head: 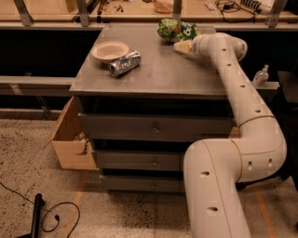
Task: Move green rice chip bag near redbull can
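Observation:
The green rice chip bag [174, 29] lies crumpled at the far right of the grey cabinet top [158, 76]. The redbull can [125, 63] lies on its side at the left of the top, touching the front right of a cream-white bowl [110, 50]. My gripper [182, 46] is at the end of the white arm, low over the top and just in front of the bag's right part. It points left. I cannot tell whether it touches the bag. The bag and the can are well apart.
The cabinet has several drawers [156, 126] below. A cardboard box [70, 139] stands on the floor at its left. A workbench [139, 9] with tools runs behind. My arm's lower links [219, 186] fill the front right. A black cable [51, 216] lies on the floor.

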